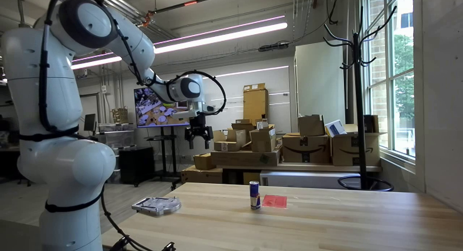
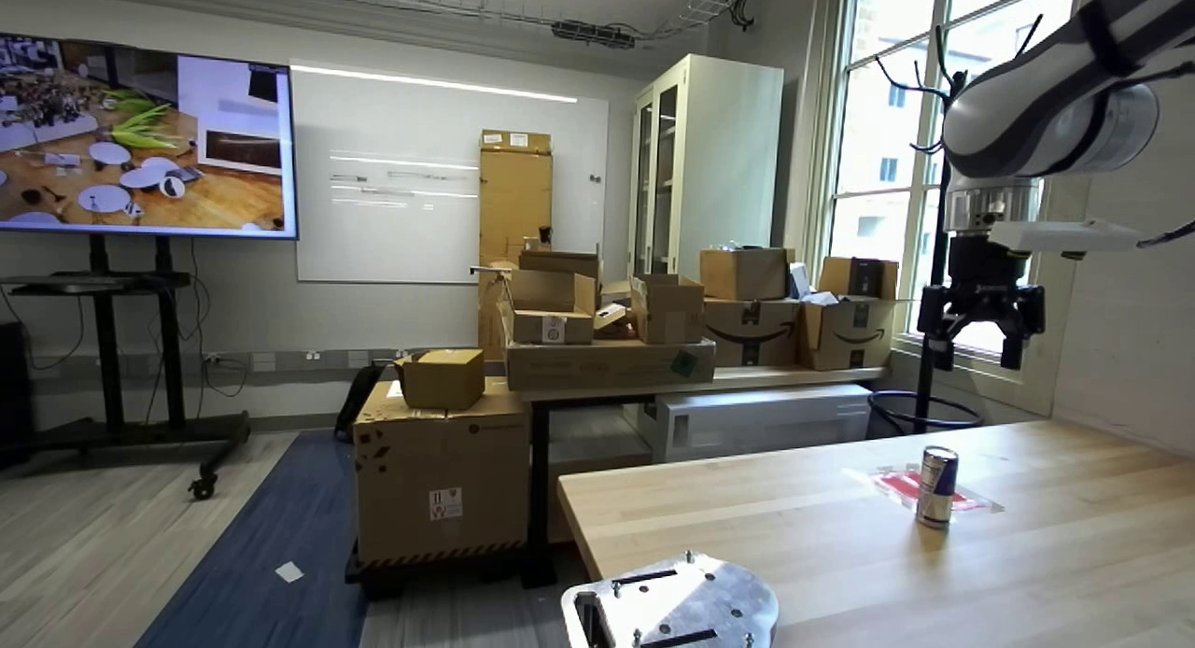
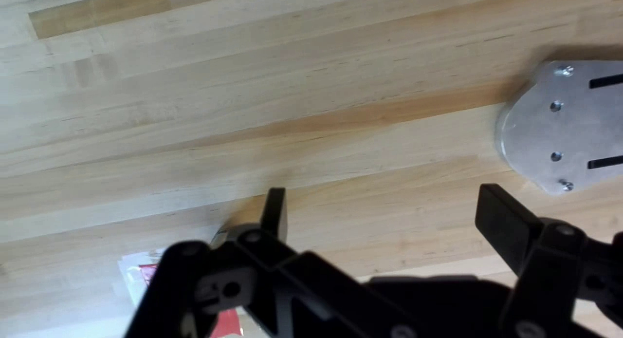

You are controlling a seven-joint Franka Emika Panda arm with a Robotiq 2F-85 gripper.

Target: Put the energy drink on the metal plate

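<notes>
The energy drink [image 1: 254, 195] is a slim dark blue and silver can standing upright on the wooden table. It also stands in an exterior view [image 2: 936, 487]. In the wrist view it is almost wholly hidden behind a finger. The metal plate [image 1: 157, 205] lies flat near the table's edge, shiny grey with slots and holes. It also shows in an exterior view [image 2: 691, 597] and at the right of the wrist view [image 3: 579, 128]. My gripper [image 1: 199, 144] is open and empty, pointing down high above the table. In the wrist view its fingers [image 3: 379, 201] are wide apart.
A flat red sheet [image 1: 275, 201] is taped to the table [image 1: 325, 225] beside the can. Cardboard boxes [image 1: 305, 148] stand on a bench behind the table. A black coat rack [image 1: 360, 110] stands by the window.
</notes>
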